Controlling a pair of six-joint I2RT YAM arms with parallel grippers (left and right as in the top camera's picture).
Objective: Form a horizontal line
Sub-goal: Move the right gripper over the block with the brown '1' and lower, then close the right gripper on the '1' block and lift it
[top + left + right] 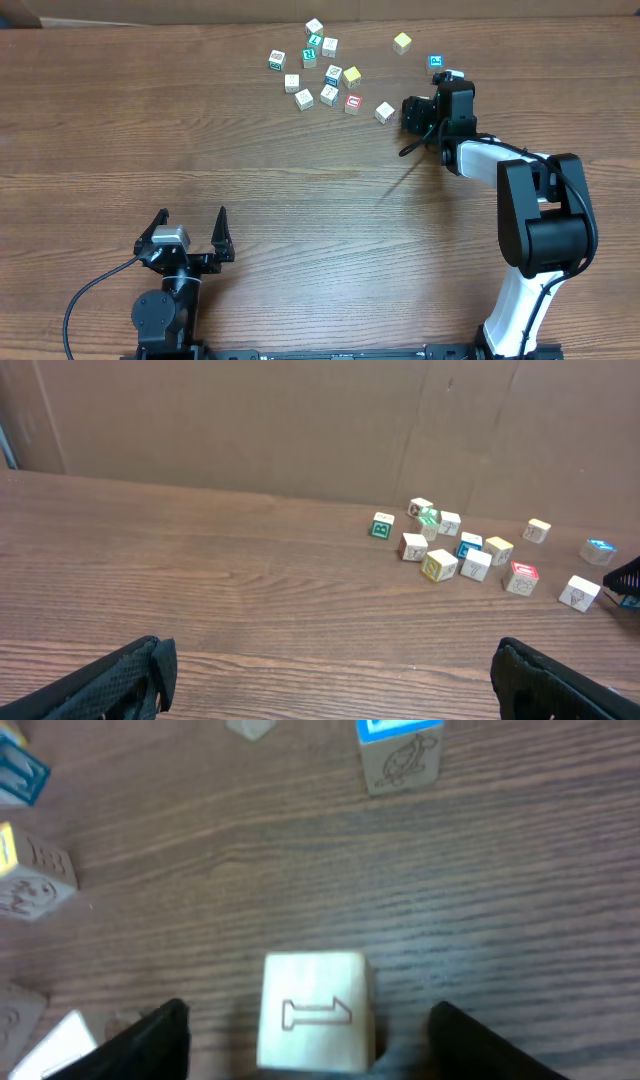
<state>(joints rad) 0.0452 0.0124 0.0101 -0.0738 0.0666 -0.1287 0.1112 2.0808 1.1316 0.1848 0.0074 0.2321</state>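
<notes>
Several small wooden letter blocks point(325, 72) lie scattered at the far middle of the table; they also show in the left wrist view point(460, 550). My right gripper point(408, 112) is open, low on the table, its fingers either side of a plain white block point(385, 112). In the right wrist view that block point(316, 1013), with an engraved "1", sits between the open fingers point(310, 1045) without being clamped. My left gripper point(192, 225) is open and empty at the near left, far from the blocks; it also shows in the left wrist view point(330, 680).
A yellow block point(402, 42) and a blue-topped block point(436, 62) lie apart at the far right of the cluster. A red-topped block point(353, 102) sits just left of the white one. The right wrist view shows the blue-topped block point(400, 755) ahead.
</notes>
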